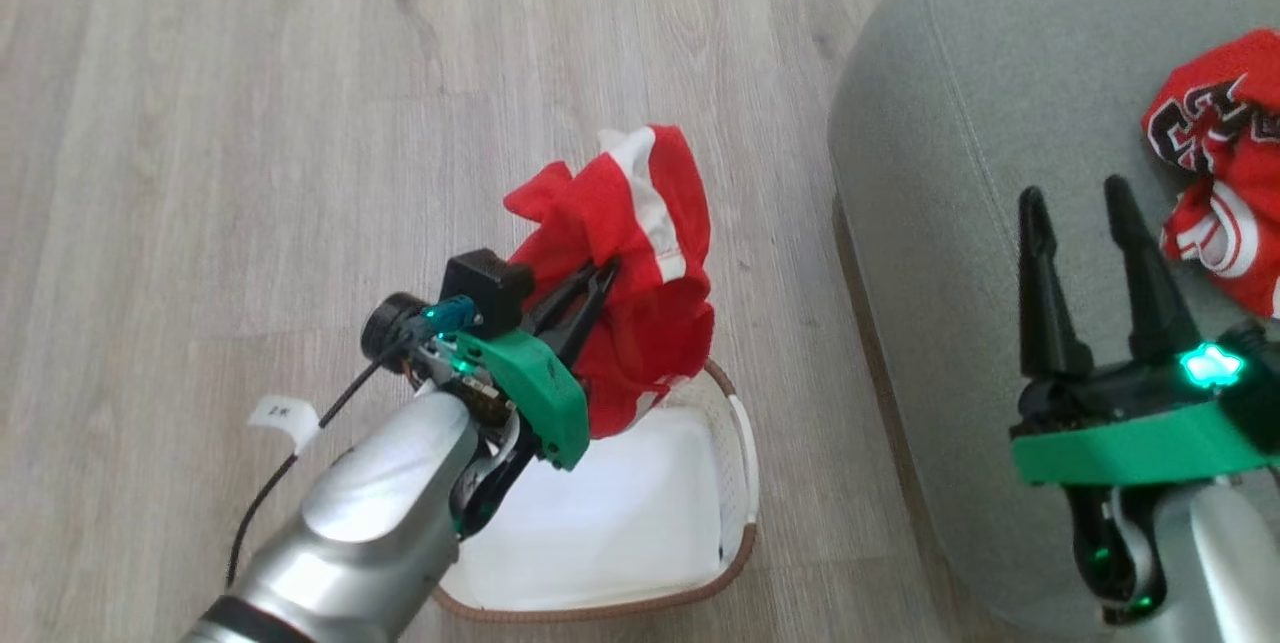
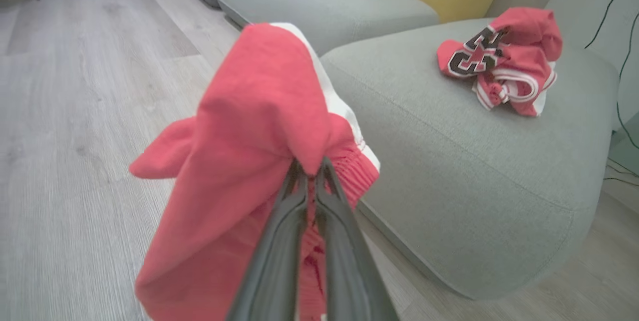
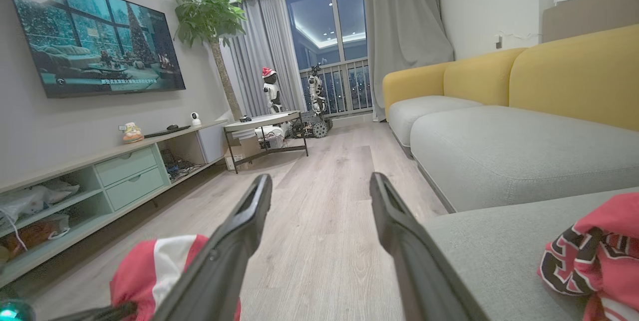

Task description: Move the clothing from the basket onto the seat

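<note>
Hanging over the far end of the basket (image 1: 742, 483), the red shorts (image 1: 640, 223) are pinched in the left gripper (image 1: 603, 270), whose 2 dark fingers press together on a fold of the fabric. A white band runs down the bunched cloth. Its lowest edge dangles at the basket's far rim; whether it touches cannot be told. The basket stands on the pale wooden floor (image 1: 250, 123), with the flat white sheet (image 1: 620, 493) bare in its bottom. Just right of the basket rises the grey-green seat (image 1: 950, 123). On it, well apart from the basket, the red jersey (image 1: 1225, 173) lies crumpled, black lettering uppermost. Between the basket and the jersey, the right gripper (image 1: 1072, 191) hovers over the seat, its 2 fingers spread apart and holding nothing.
</note>
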